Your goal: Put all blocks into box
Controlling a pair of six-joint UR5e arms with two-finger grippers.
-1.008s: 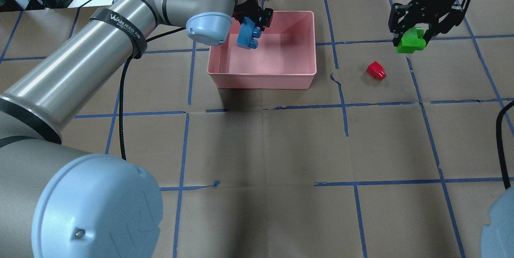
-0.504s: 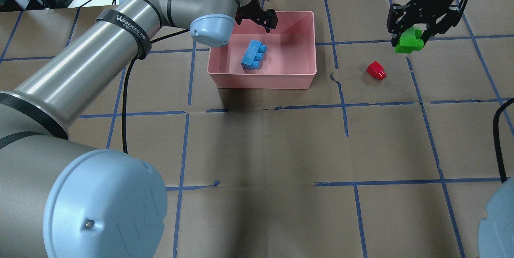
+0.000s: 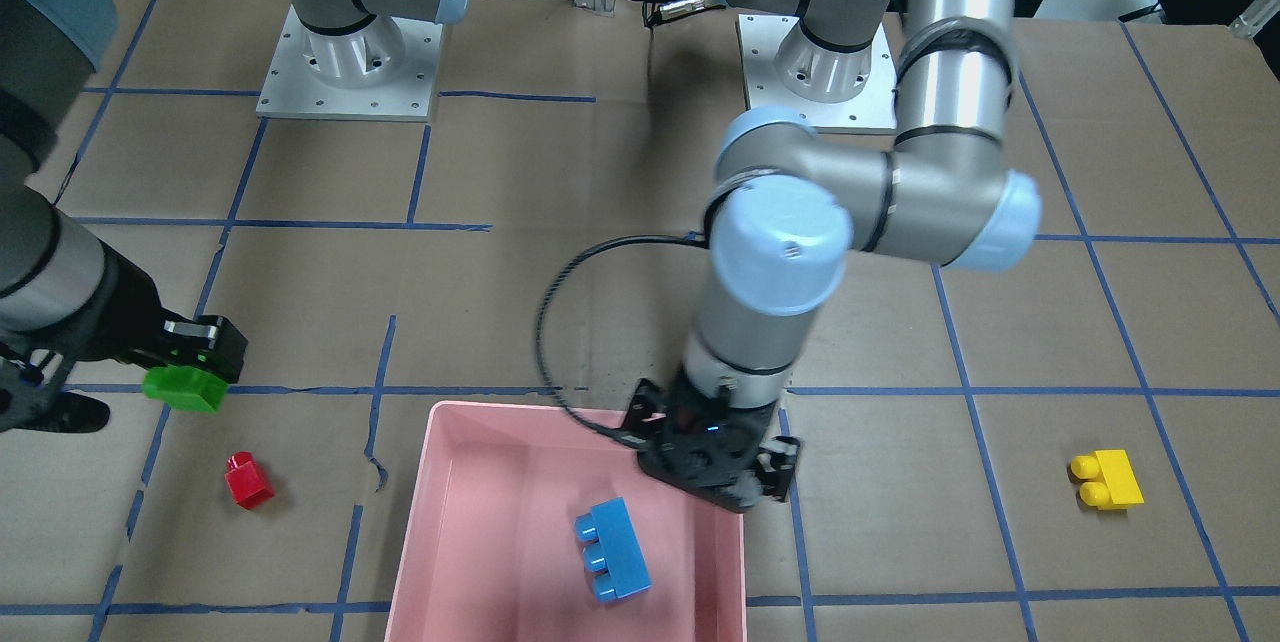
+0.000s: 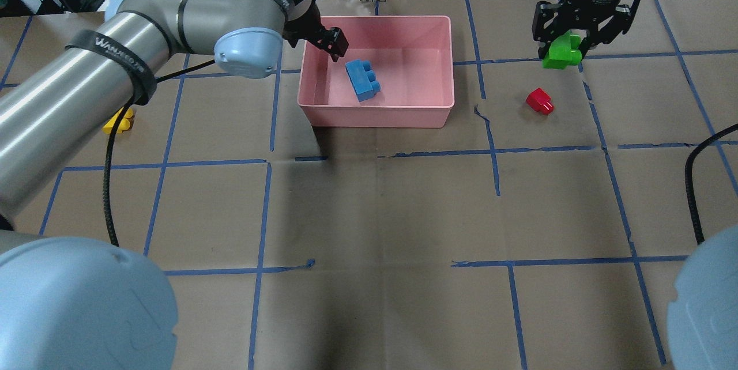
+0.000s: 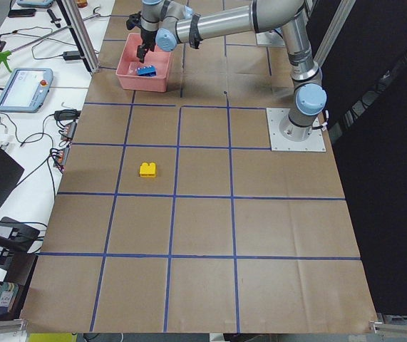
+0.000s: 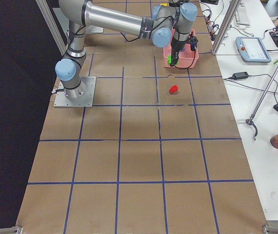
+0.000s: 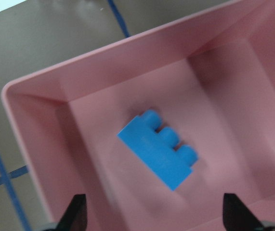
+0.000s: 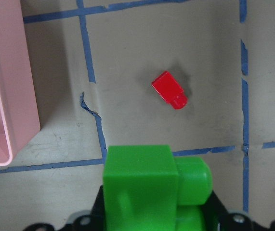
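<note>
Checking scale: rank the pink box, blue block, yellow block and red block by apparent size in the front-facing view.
1. pink box, cut off by the frame's bottom edge.
2. blue block.
3. yellow block.
4. red block.

A light blue three-stud block lies tilted on the pink box floor; the left gripper fingertips stand wide apart, clear of it.

We see the blue block lying in the pink box. Red block at its three o'clock, green block aloft just beyond, yellow block at nine.
</note>
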